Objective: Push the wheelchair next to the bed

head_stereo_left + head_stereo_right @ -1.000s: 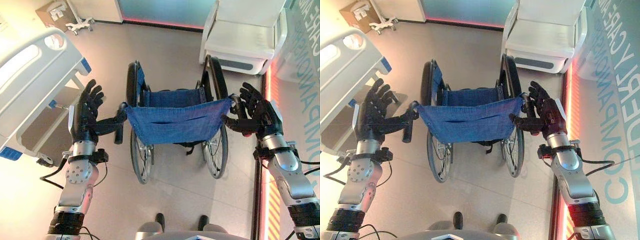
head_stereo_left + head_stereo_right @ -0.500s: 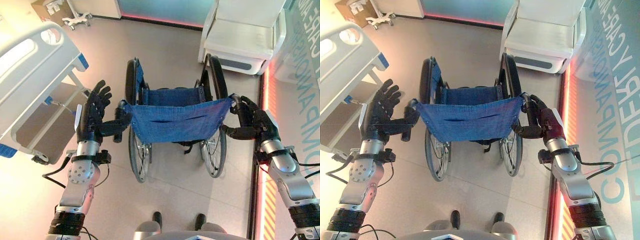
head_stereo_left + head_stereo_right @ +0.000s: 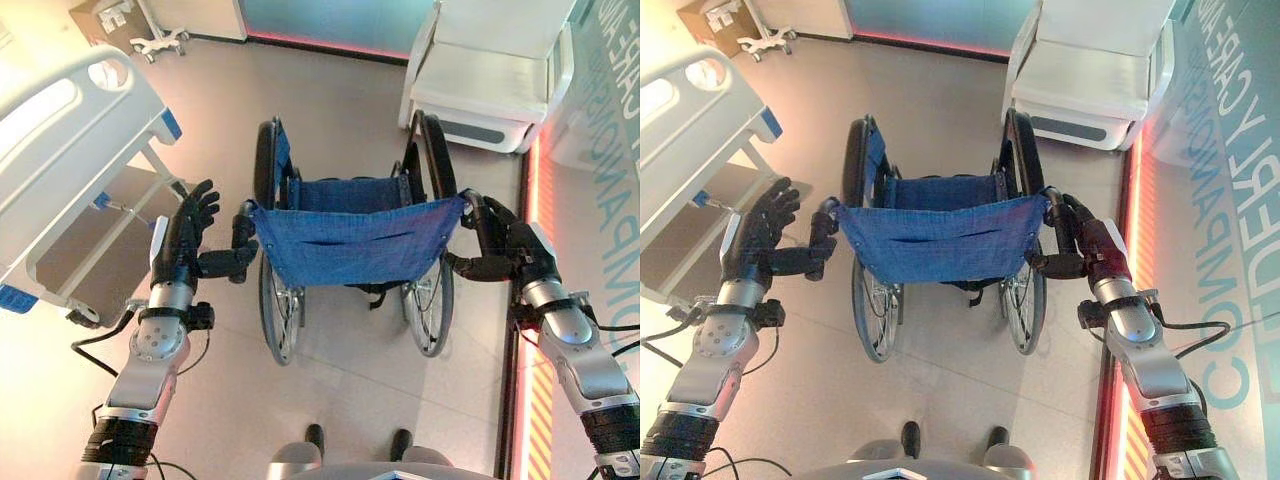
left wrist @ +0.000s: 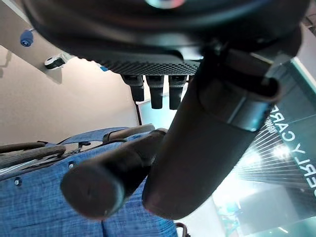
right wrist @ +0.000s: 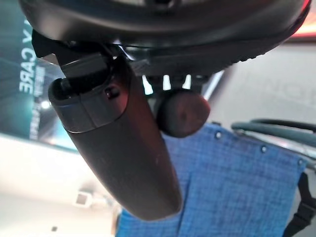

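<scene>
Left eye view: wheelchair [image 3: 350, 240] between both hands.

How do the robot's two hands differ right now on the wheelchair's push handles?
The left hand has its fingers straight and spread upward beside the left push handle, with only the thumb reaching toward that grip. The right hand has its fingers at the right push handle. So the left hand is open and the right hand is open too. Both sit level with the blue backrest, one at each side of the wheelchair.
</scene>
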You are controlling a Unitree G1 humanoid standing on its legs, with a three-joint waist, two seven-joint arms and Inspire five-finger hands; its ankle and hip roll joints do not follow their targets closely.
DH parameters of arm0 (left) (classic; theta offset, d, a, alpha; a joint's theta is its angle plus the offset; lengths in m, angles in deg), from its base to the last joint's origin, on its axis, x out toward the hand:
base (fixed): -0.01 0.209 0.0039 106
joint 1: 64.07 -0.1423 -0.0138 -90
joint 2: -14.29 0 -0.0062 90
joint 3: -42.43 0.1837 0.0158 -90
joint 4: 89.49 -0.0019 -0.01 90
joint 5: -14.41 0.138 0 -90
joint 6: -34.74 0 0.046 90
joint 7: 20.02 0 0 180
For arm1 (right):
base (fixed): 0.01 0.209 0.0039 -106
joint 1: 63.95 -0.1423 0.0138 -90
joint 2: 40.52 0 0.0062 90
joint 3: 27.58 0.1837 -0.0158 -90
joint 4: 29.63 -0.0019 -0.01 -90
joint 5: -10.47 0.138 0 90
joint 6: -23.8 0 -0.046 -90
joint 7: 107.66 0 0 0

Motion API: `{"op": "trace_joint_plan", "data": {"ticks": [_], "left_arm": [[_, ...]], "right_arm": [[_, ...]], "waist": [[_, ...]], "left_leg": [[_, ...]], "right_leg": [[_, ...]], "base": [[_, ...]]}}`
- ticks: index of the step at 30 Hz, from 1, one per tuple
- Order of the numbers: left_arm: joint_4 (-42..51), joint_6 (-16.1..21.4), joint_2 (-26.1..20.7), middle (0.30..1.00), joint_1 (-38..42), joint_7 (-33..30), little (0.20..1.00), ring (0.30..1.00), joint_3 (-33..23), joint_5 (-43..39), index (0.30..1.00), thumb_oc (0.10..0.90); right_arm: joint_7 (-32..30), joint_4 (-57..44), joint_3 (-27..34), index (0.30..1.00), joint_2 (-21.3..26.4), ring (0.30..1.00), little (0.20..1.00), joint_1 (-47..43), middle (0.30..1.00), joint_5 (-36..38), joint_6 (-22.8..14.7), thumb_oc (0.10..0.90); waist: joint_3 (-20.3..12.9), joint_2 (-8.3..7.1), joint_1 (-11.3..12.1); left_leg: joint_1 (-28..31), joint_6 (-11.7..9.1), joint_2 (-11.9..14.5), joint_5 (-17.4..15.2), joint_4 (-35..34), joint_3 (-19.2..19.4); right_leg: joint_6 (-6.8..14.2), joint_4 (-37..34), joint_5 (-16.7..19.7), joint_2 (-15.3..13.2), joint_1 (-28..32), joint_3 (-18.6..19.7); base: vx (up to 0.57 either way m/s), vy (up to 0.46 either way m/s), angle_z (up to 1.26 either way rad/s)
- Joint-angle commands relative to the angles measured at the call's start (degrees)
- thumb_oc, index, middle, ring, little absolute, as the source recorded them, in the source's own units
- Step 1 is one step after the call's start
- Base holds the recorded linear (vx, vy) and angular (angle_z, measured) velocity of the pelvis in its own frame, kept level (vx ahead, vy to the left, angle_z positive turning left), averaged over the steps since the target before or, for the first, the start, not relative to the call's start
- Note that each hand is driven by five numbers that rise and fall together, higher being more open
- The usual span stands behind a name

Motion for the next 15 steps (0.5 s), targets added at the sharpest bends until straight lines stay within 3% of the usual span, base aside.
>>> {"op": "trace_joint_plan", "data": {"ticks": [1,8,15], "left_arm": [[-4.87,-1.0,-5.73,0.9,6.46,-3.73,0.9,0.9,1.0,2.99,0.9,0.8],[-13.2,-4.79,-8.37,0.9,14.6,-1.3,0.9,0.9,5.42,1.63,0.9,0.8],[-22.01,-11.8,-10.75,0.9,22.47,1.68,0.9,0.9,10.43,2.06,0.9,0.8]], "right_arm": [[-1.72,-1.66,-3.88,0.9,4.22,0.9,0.9,-10.45,0.9,-0.89,-1.76,0.8],[-2.96,2.78,-9.03,0.9,4.9,0.9,0.9,-18.53,0.9,-0.41,4.65,0.8],[-4.94,8.78,-12.8,0.9,7.28,0.9,0.9,-26.81,0.9,-2.0,11.45,0.8]], "waist": [[-3.42,-1.9,0.54],[-3.71,-1.77,0.22],[-4.11,-1.58,-0.16]], "left_leg": [[-2.19,-0.54,-1.19,-2.82,4.12,1.39],[-1.93,-0.71,-1.23,-2.92,4.57,1.58],[-1.6,-0.55,-1.44,-3.02,4.7,1.84]], "right_leg": [[-0.58,7.56,-4.11,-1.61,-2.08,-0.79],[-0.77,7.63,-4.19,-1.61,-1.63,-0.94],[-0.9,7.67,-4.29,-1.41,-1.34,-0.79]], "base": [[0.0,0.0,0.0],[0.0,0.001,0.0],[0.0,0.004,0.02]]}}
